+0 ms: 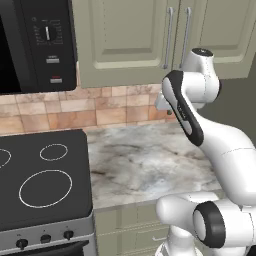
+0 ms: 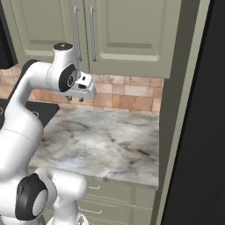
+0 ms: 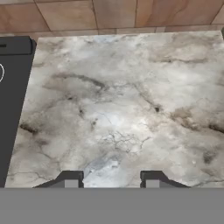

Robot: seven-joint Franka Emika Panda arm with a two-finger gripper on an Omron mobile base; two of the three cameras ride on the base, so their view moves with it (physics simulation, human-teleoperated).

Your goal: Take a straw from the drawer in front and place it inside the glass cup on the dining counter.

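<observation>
Hand view: tool (image 3: 109,179) spread, pinching nothing, hovering above marble desk (image 3: 131,109); stove (image 3: 11,87) just beside desk, backsplash (image 3: 109,15) behind it.

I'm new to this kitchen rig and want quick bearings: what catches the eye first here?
The white arm dominates, raised over a marble worktop backed by tan tile backsplash. Its gripper hangs open above the worktop, holding nothing. A black stovetop sits left of the worktop, with sage-green cabinets above.
</observation>
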